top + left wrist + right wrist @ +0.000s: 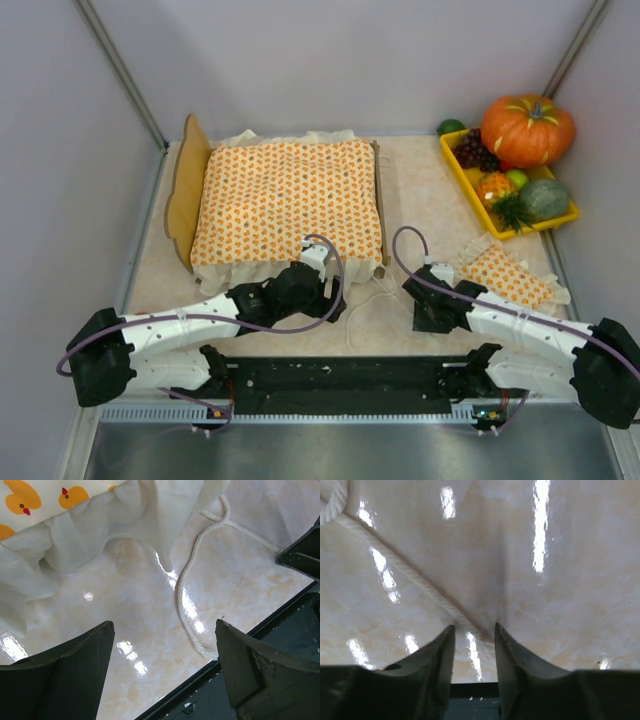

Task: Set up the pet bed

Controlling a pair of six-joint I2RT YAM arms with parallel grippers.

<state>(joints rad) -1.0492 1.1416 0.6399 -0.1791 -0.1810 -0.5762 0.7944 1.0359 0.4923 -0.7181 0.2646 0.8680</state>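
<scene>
Light-wood pet bed (186,190) with rounded plywood headboard sits far-left on the counter (420,190), under an orange-dotted ruffled bedspread (290,200). My left fingers (65,670) are wide apart beside its ruffle, over a white cord (182,595). My right fingers (430,665) are slightly apart, nothing clamped.

Left arm (170,328) and right arm (520,322) with white perforated links, black joints, thin purple cable (396,243) at each wrist, dark wedge-shaped fingers (65,672), black base rail (340,376)

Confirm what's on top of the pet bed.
The ruffled orange-patterned bedspread drapes over the pet bed. Only its headboard and right frame edge show. The base underneath is covered.
</scene>
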